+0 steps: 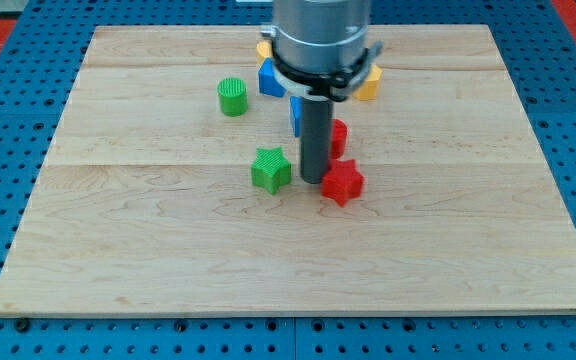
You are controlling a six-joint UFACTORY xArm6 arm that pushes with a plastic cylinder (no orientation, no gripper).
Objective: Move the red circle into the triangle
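Our tip (313, 180) touches down between the green star (271, 168) and red star (342, 182); we carry no pincer. Two greens (with a cylinder (232, 96)), two reds: the red circle (338, 136) shows half-hidden behind the rod. Blue (271, 78) and yellow (369, 82) blocks stay partly concealed.

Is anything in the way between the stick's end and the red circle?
Nothing visible is. My tip stands between the green star and the red star. The red circle peeks out right behind the rod on the view's right, with no block between them. One of the blue pieces behind is partly hidden, so I cannot pick out the triangle.
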